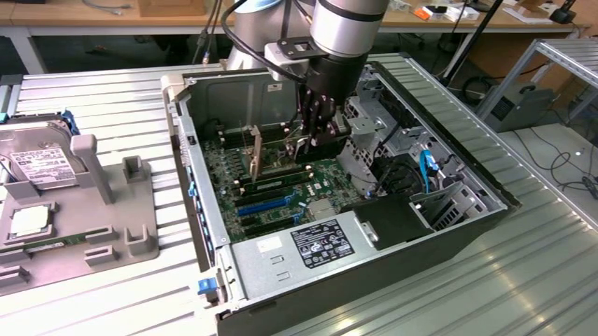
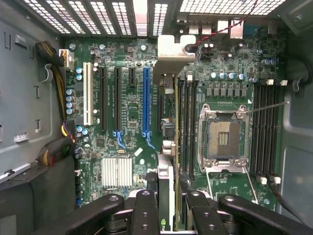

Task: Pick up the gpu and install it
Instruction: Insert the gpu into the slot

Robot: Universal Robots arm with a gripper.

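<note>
Well, your gripper [image 1: 314, 143] was deep inside the open computer case [image 1: 280, 91], which lay on its side on the slatted metal table [image 1: 94, 91]. Its fingers [image 2: 145, 208] were clenched on the gpu [image 2: 165, 176], one on each face of the card. You held the gpu on edge above the motherboard [image 2: 122, 132], so the wrist view looked straight along its thin top edge. Its silver end bracket [image 2: 171, 56] pointed toward the vented rear wall of the case. The card sat just beside the long blue slot [image 2: 145, 98], between that slot and the memory slots next to the CPU socket [image 2: 222, 139]. Whether its lower edge was in a slot, you could not tell from these views. At the near end of the case lay the power supply [image 1: 313, 245] with its black label. Well apart, at the exterior view's left, a silver hard drive [image 1: 38, 164] with a white label rested in a grey fixture [image 1: 84, 210].
</note>
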